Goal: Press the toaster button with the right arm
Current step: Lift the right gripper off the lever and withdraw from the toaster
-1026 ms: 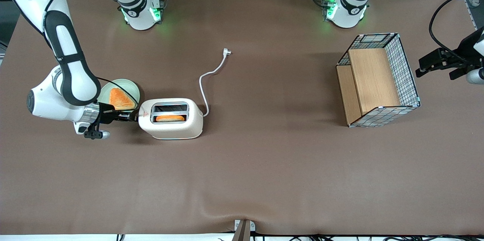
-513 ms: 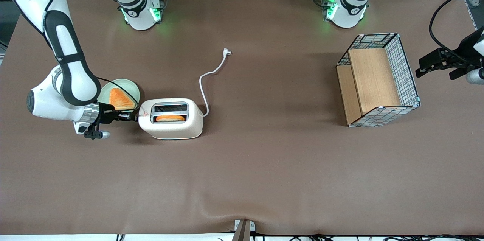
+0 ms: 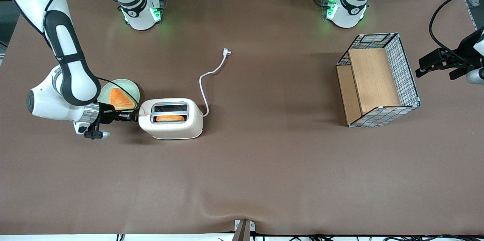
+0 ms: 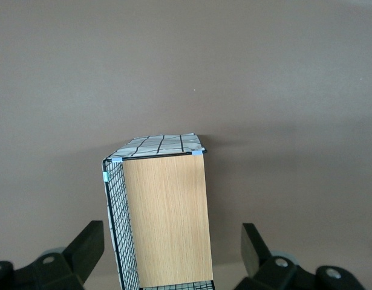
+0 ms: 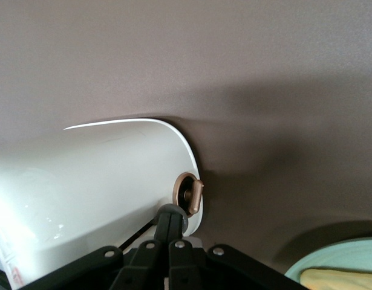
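Right wrist view: the toaster button (image 5: 171, 209) showed as a copper-ringed knob on the toaster's narrow end face, just beside the gripper's grey fingertip.
Toaster button contact: the tips of the black fingers (image 5: 163, 225) lay against the knob.
Fingers: pressed together, with no gap visible between them.
Gripper: the gripper (image 3: 130, 117) (image 5: 169, 225) was held pointing steeply down at the end of the toaster without the cord, about mid-height in the front frame.
Toaster: the cream toaster (image 3: 171, 118) (image 5: 101, 181) stood on the bench toward the working arm's end, slots facing up, with a red triangle mark (image 3: 146, 113) on top.
Slots: an orange slice (image 3: 170, 118) sat in the slot nearer the front camera; the other slot looked dark.
Right arm: the right arm (image 3: 70, 70) reached down from the upper corner of the front frame, its silver wrist ring (image 3: 90, 114) close to the gripper.
Cord: the white cord (image 3: 206, 78) ran from the toaster's other end toward the upper part of the frame and ended in a plug (image 3: 226, 52) lying loose.
Plate: a pale green plate (image 3: 130, 85) lay just beside the gripper, farther from the front camera, and carried a triangular orange toast (image 3: 121, 99).
Basket: a wire basket (image 3: 406, 70) (image 4: 116, 229) with wooden panels stood well apart, toward the parked arm's end.
Bench: the brown bench (image 3: 264, 173) carried everything.
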